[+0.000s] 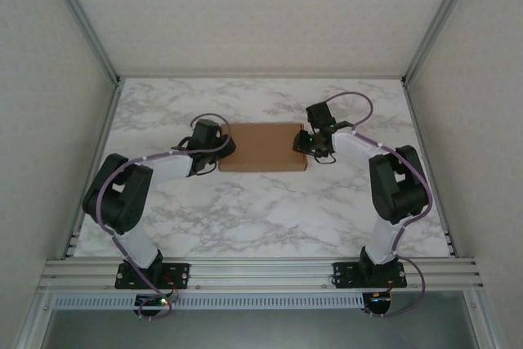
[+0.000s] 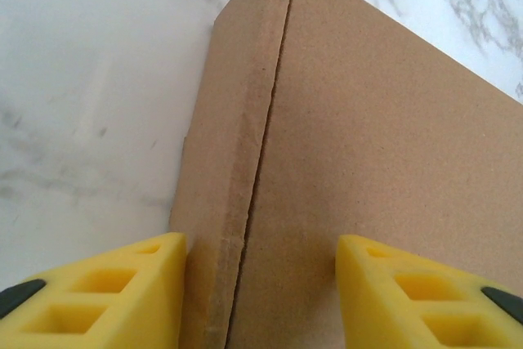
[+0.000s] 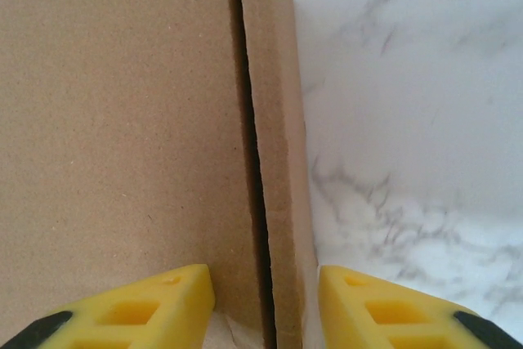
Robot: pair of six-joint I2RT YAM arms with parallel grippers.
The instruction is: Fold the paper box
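Well, on the marble table (image 1: pixel 270 218) the paper box (image 1: pixel 263 146) lies flat near the middle, between the two arms. It looks nearly closed, lid down, with only the end walls left to seat. My left gripper (image 1: pixel 221 149) sits at the box's left end, jaws spread astride the left end flap (image 2: pixel 225 153), one finger outside the flap and the other over the lid. I can't tell whether either pad touches. My right gripper (image 1: pixel 309 143) mirrors that at the right end, jaws likewise spread across the right end flap (image 3: pixel 278 120), clamping nothing. I judge the step in hand is pressing both ends in together. To do it well I'd push evenly from both sides so the box doesn't slide, and set the fingers low against the flaps. I'd also watch the dark slit (image 3: pixel 252 136) on the right — it gapes wider than the left seam (image 2: pixel 268 136), so that side wants the firmer squeeze.
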